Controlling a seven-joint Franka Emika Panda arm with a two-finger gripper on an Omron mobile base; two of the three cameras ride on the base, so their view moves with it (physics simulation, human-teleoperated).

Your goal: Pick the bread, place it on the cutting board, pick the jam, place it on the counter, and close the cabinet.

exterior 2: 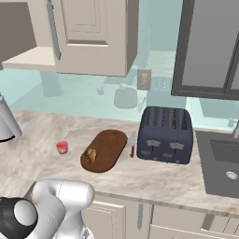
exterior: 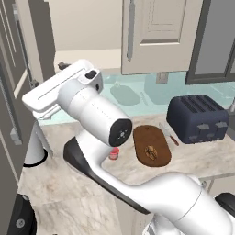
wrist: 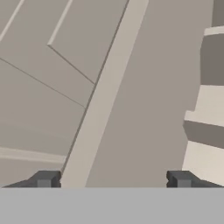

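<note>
Your gripper (wrist: 113,180), fingers wide and empty, faces the cabinet (wrist: 52,78) door at frame left; a glancing push could slip off its edge.

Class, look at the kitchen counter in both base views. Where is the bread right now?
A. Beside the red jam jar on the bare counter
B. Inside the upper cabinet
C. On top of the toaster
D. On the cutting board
D. The bread lies on the dark brown cutting board, while the jam stands apart on the counter, left of the board.
</note>
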